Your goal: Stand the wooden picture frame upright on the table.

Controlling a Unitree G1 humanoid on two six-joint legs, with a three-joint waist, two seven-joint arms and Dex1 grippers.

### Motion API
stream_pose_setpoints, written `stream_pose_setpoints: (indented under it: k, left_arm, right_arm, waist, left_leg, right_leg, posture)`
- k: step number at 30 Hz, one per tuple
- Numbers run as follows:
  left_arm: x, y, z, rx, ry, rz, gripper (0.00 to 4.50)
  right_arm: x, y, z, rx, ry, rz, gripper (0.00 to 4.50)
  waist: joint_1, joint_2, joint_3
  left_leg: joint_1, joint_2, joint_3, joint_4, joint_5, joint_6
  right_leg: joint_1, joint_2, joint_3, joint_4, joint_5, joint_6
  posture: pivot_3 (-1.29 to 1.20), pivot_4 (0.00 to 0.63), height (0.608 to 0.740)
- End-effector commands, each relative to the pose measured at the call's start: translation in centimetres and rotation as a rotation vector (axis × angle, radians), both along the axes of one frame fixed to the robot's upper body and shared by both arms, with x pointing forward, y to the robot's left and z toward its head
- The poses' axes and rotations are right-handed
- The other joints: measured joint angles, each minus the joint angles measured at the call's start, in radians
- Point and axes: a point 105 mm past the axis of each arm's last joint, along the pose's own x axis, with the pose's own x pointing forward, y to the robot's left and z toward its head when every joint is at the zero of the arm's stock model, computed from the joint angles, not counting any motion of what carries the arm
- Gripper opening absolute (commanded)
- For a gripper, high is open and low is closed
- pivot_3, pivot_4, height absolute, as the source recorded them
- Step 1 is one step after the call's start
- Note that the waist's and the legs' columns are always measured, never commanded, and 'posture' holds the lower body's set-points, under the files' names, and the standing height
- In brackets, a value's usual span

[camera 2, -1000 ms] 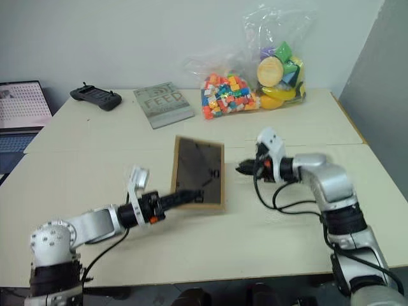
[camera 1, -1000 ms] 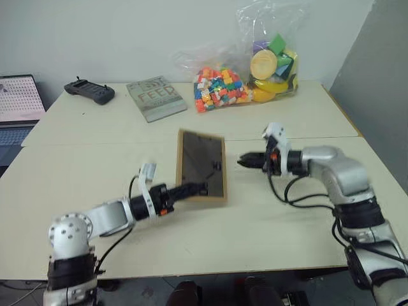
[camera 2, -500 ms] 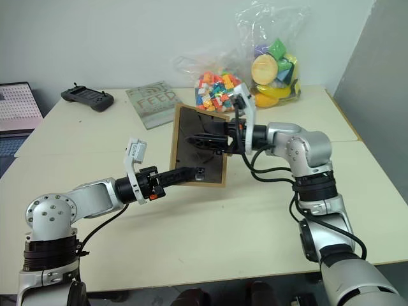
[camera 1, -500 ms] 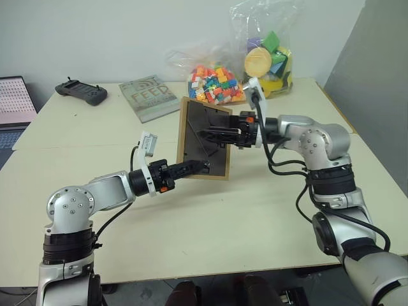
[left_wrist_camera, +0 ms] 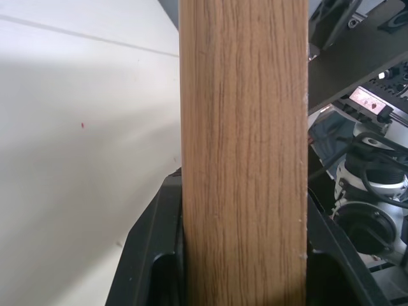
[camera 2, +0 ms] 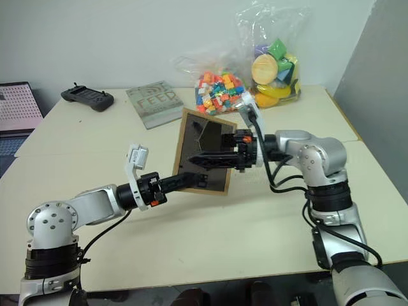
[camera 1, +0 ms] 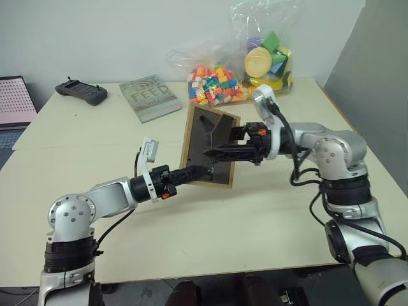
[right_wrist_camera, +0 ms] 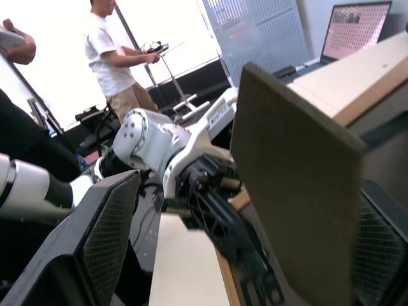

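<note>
Left eye view is showing the small rectangular light-brown wooden picture frame (camera 1: 210, 148) near the middle of the picture, tilted, its dark back panel facing the camera, its lower edge well above the pale cream rectangular table (camera 1: 268, 217). The left gripper (camera 1: 203, 171) is clamping on the frame's left edge; the left wrist view is showing wood between its black fingers (left_wrist_camera: 150, 268). The right gripper (camera 1: 213, 152) is standing wide apart at the back panel, around the stand flap.
</note>
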Motion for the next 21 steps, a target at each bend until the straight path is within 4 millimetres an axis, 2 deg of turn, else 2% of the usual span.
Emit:
stream_pose_setpoints:
  k: [1, 5, 9, 11, 14, 17, 21]
  left_arm:
    - [-0.1, 0.5, 1.3, -0.087, 0.023, 0.011, 1.3]
    - [-0.9, 0.5, 1.4, -0.174, 0.147, -0.033, 1.3]
    - [-1.1, 0.3, 1.6, -0.224, 0.203, -0.066, 1.3]
    - [-1.0, 0.0, 1.8, -0.241, 0.199, -0.082, 1.3]
    - [-1.1, -0.5, 2.2, -0.263, 0.189, -0.115, 1.3]
    - [-1.6, -1.0, 2.3, -0.26, 0.183, -0.157, 1.3]
    - [-1.9, -1.5, 2.1, -0.261, 0.185, -0.168, 1.3]
  right_arm:
    - [1.5, -3.4, 0.3, -0.061, -0.151, -0.194, 4.48]
    - [3.3, -6.3, 0.0, -0.179, -0.497, -0.365, 4.48]
    - [5.3, -7.6, -1.8, -0.377, -1.15, -0.477, 4.48]
    - [5.3, -7.3, -2.7, -0.399, -1.413, -0.447, 4.48]
    - [4.3, -5.5, -3.4, -0.345, -1.722, -0.331, 4.48]
    - [3.9, -3.5, -2.8, -0.239, -1.872, -0.303, 4.48]
    - [4.1, -1.6, -2.6, -0.162, -1.951, -0.283, 4.48]
  waist:
    - [0.001, 0.0, 0.0]
    - [0.001, -0.001, 0.0]
    - [-0.003, -0.001, 0.0]
    - [-0.003, -0.001, 0.0]
    - [-0.003, -0.002, 0.001]
    - [-0.008, -0.002, 0.001]
    - [-0.005, -0.002, 0.001]
  left_leg:
    - [0.0, 0.0, 0.0, 0.0, 0.0, 0.0]
    - [0.0, 0.0, 0.0, 0.0, 0.0, 0.0]
    - [0.002, 0.0, 0.001, 0.0, 0.0, 0.0]
    - [0.002, 0.0, 0.003, 0.0, 0.002, -0.004]
    - [0.002, 0.0, 0.005, 0.0, 0.003, -0.006]
    - [0.003, 0.001, 0.006, 0.0, 0.004, -0.007]
    - [0.003, 0.001, 0.006, 0.0, 0.006, -0.011]
  right_leg:
    - [0.0, 0.0, 0.0, 0.0, 0.0, 0.0]
    - [0.0, 0.0, 0.0, 0.0, 0.0, 0.0]
    - [0.001, 0.001, 0.001, 0.0, 0.0, 0.001]
    - [0.002, 0.0, 0.001, 0.0, -0.001, 0.001]
    - [0.001, 0.001, 0.002, 0.001, -0.001, 0.001]
    - [0.001, 0.001, 0.004, 0.001, -0.001, 0.001]
    - [0.001, 0.002, 0.004, 0.001, -0.001, 0.001]
  posture:
    - [0.0, 0.15, 0.74]
    - [0.0, 0.15, 0.74]
    - [0.0, 0.15, 0.74]
    - [0.0, 0.15, 0.74]
    - [0.0, 0.15, 0.74]
    - [0.0, 0.15, 0.74]
    - [0.0, 0.15, 0.74]
